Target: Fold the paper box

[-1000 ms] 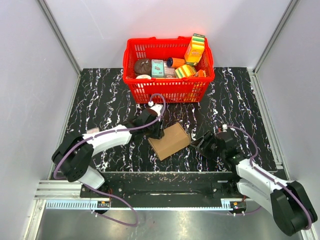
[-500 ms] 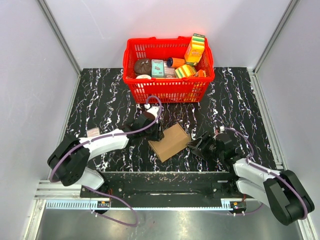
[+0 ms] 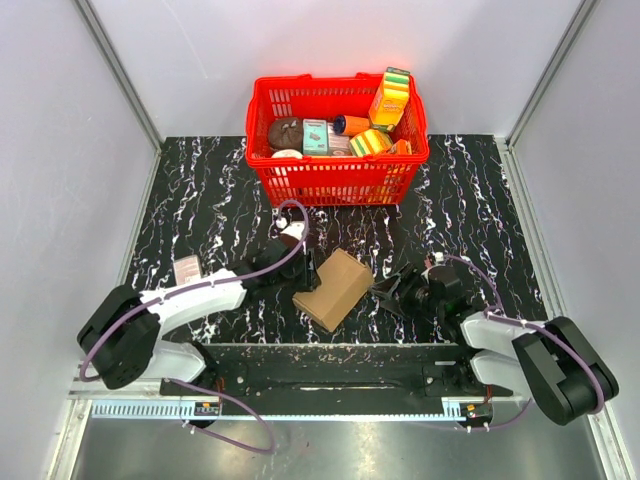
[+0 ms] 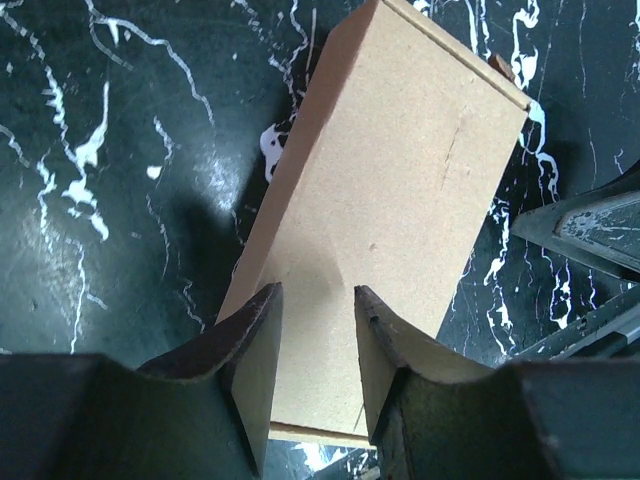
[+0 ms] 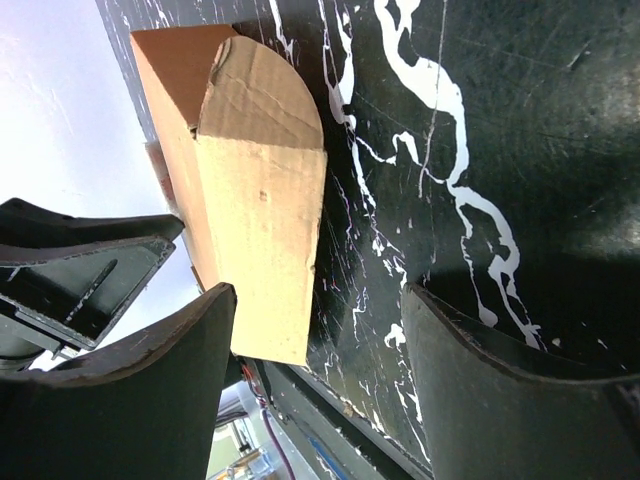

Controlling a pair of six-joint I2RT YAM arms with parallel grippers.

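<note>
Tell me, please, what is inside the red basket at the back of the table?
The basket holds a tall yellow striped package, a teal carton, an orange item and a dark brown lump. Whatever lies beneath them is covered.

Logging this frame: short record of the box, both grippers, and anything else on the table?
box: plain brown cardboard carton, slim, lying flat on black marble table
left gripper: fingers parted over one end of the carton
right gripper: open wide beside the rounded end flap, not closed on it
other: red plastic basket of packages, far side
</note>
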